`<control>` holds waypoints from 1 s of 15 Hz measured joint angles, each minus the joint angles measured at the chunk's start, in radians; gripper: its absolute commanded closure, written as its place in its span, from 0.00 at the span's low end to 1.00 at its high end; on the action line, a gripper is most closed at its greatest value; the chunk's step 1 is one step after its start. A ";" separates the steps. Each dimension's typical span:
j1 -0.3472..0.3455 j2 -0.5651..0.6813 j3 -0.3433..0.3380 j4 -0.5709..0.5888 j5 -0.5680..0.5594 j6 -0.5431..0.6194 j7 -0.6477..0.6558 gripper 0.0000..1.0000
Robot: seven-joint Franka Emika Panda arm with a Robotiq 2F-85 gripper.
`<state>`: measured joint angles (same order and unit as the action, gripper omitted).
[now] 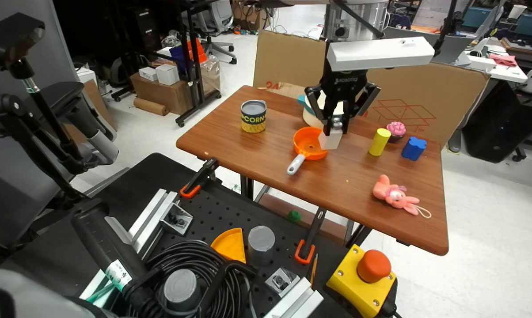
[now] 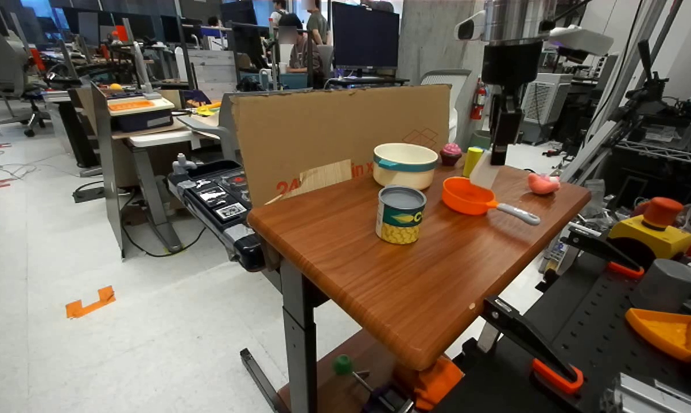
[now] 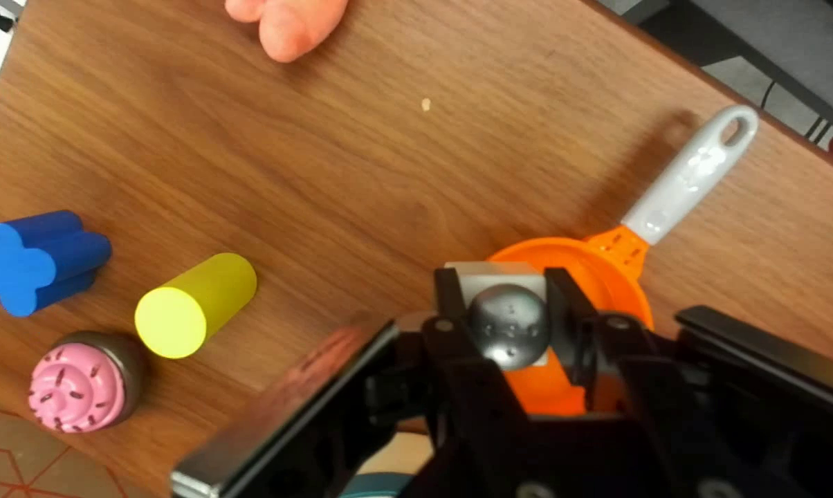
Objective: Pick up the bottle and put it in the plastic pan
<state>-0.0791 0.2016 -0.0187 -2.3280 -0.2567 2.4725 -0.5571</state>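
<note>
The bottle [image 1: 331, 139] is small and white with a rounded silver top [image 3: 508, 326]. My gripper [image 1: 336, 126] is shut on it near the top, one finger on each side. In an exterior view the bottle [image 2: 484, 173] hangs tilted below the gripper [image 2: 499, 157]. The orange plastic pan [image 1: 305, 138] with a grey-white handle sits on the table; it also shows in the wrist view [image 3: 600, 277]. The bottle overlaps the pan's rim in both exterior views, at or just above it. I cannot tell whether they touch. The gripper hides part of the pan in the wrist view [image 3: 503, 283].
A cream bowl with a teal rim [image 2: 406, 167] stands behind the pan. A corn can [image 1: 253, 116], a yellow cylinder [image 1: 379, 141], a pink cupcake [image 1: 396, 129], a blue block [image 1: 413, 149] and a pink plush toy [image 1: 394, 194] are on the table. Cardboard [image 2: 345, 126] stands behind.
</note>
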 measured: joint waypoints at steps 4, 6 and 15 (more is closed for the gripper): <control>0.010 -0.001 0.000 -0.011 -0.041 0.000 0.000 0.92; 0.010 -0.001 0.000 -0.011 -0.051 0.000 0.000 0.92; 0.011 -0.017 0.018 -0.027 -0.051 0.024 -0.017 0.92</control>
<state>-0.0685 0.1849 -0.0008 -2.3550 -0.3081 2.4968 -0.5743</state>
